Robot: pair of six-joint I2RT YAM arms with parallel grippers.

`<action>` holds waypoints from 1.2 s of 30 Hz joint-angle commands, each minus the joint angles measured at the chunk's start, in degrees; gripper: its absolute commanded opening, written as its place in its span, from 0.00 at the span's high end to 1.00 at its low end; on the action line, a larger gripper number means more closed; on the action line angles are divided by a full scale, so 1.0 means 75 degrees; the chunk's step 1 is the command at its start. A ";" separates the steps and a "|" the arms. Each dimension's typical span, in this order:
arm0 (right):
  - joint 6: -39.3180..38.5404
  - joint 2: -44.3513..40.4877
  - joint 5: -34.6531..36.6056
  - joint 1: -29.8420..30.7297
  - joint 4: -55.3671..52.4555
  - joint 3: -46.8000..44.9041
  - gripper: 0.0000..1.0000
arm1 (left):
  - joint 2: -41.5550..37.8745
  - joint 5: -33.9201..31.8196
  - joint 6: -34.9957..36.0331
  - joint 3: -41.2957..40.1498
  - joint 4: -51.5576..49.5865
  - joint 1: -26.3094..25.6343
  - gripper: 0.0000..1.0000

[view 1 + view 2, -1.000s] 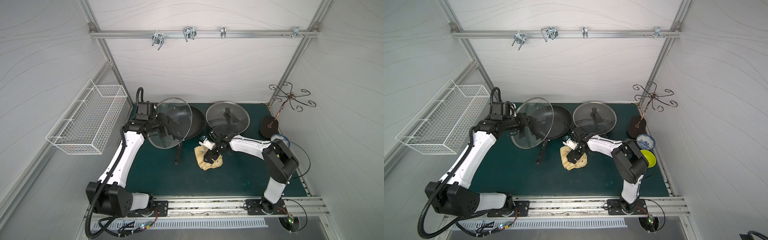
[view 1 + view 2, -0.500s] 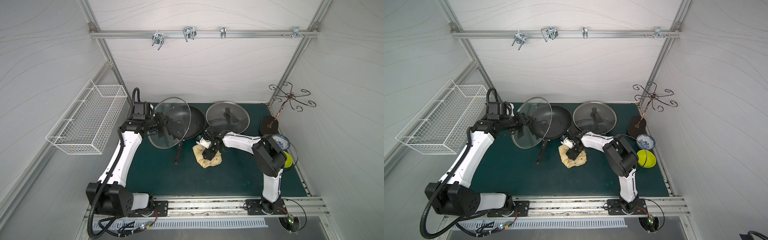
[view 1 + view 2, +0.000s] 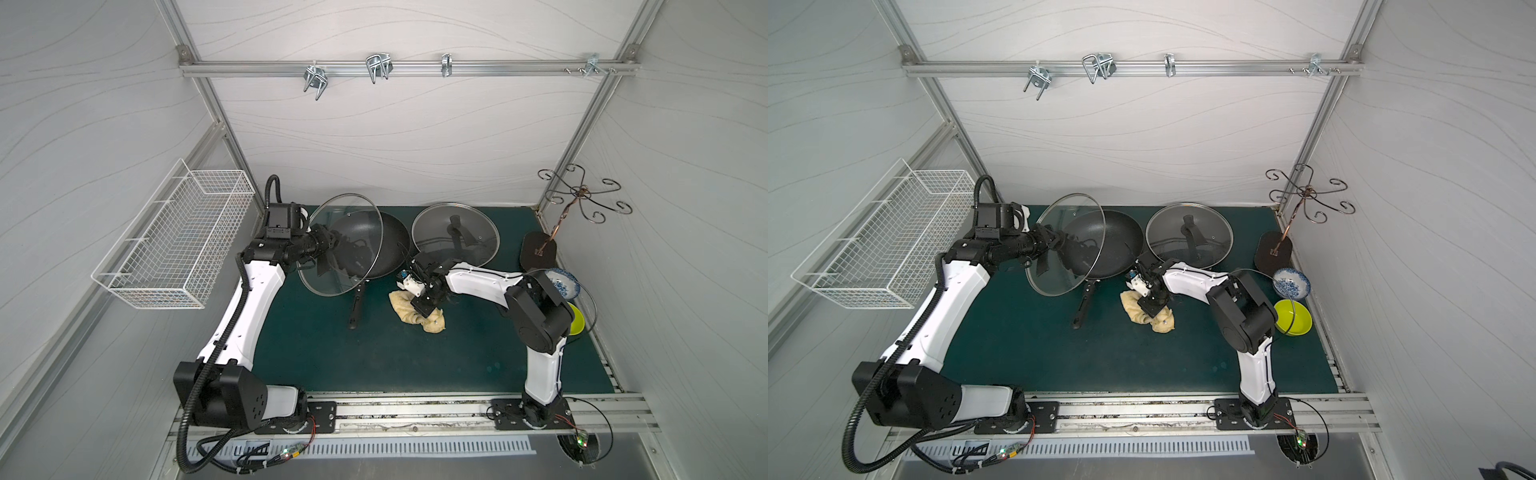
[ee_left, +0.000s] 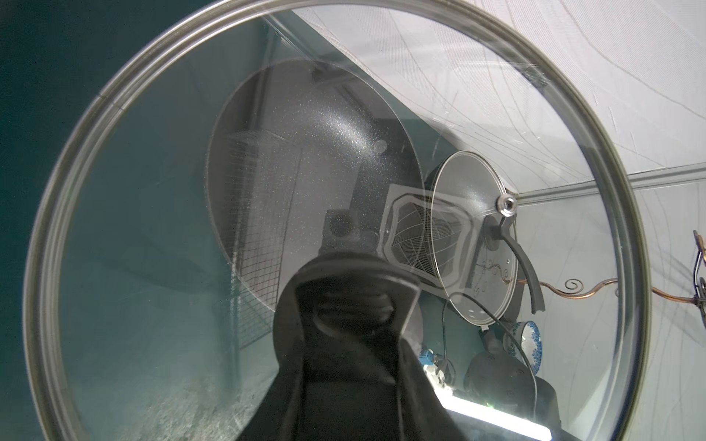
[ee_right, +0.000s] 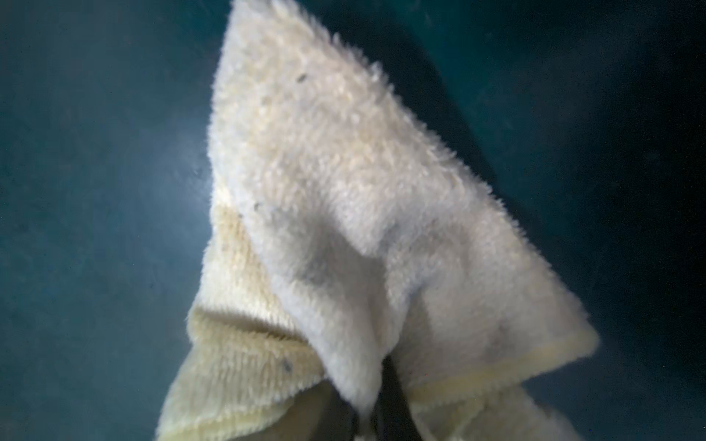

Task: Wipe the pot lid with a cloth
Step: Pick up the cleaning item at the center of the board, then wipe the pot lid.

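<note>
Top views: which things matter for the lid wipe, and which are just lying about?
In use: glass lid held by the left gripper; cloth pinched by the right gripper.
Lying about: frying pan, second lid, wire basket, hook stand, patterned bowl, green bowl.

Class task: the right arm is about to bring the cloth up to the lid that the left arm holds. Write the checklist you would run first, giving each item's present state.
1. Right jaws shut on the cloth: ok.
2. Cloth lifted off the mat: not ok, it lies there.
3. Left jaws on the lid handle, lid raised and tilted: ok.
4. Lid's underside turned toward the cloth: ok.
5. Pan handle between cloth and lid lies low: ok.
6. Grip firm enough for wiping: cannot tell.
</note>
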 commanded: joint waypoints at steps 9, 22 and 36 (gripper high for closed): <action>0.0489 -0.2564 -0.2229 -0.1120 -0.0228 0.0007 1.00 | 0.0673 0.2315 -0.0990 0.0909 0.1866 0.0061 1.00; 0.3032 -0.3002 -0.3938 -0.2478 0.1198 0.1466 1.00 | 0.1712 0.5305 -0.4728 0.0911 0.6254 -0.0172 1.00; 0.3499 -0.2392 -0.4574 -0.2444 0.1974 0.1825 1.00 | 0.3479 0.5942 -0.8630 0.1534 1.0738 -0.1354 1.00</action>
